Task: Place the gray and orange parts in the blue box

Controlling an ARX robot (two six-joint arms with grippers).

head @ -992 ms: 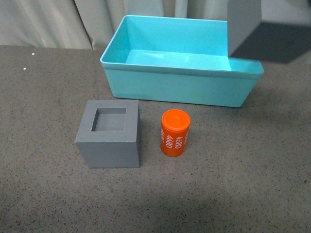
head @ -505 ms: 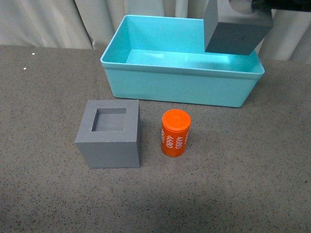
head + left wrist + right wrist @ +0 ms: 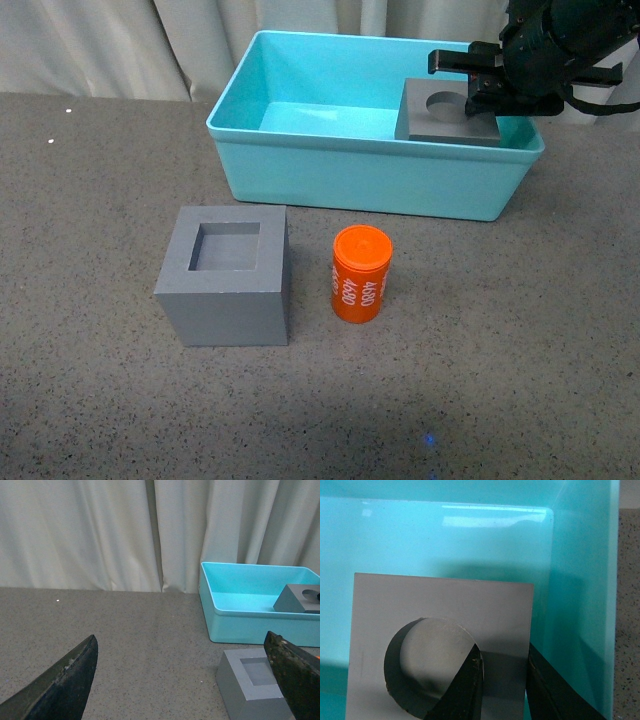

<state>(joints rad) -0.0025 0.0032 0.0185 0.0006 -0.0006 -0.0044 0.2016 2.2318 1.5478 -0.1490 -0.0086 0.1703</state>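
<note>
The blue box (image 3: pixel 370 185) is plain turquoise with pale glossy highlights inside. The round-recess cube (image 3: pixel 420 125) and the square-recess cube (image 3: pixel 225 305) are both matte mid-gray with no pattern. The cylinder (image 3: pixel 360 275) is bright orange with white numerals, 4680, on its side. The bench (image 3: pixel 500 380) is dark gray and finely speckled. The curtain (image 3: pixel 100 45) is off-white. The right gripper (image 3: pixel 502 652) has black jaws. The left gripper (image 3: pixel 180 637) has black jaws scuffed pale along the edges.
</note>
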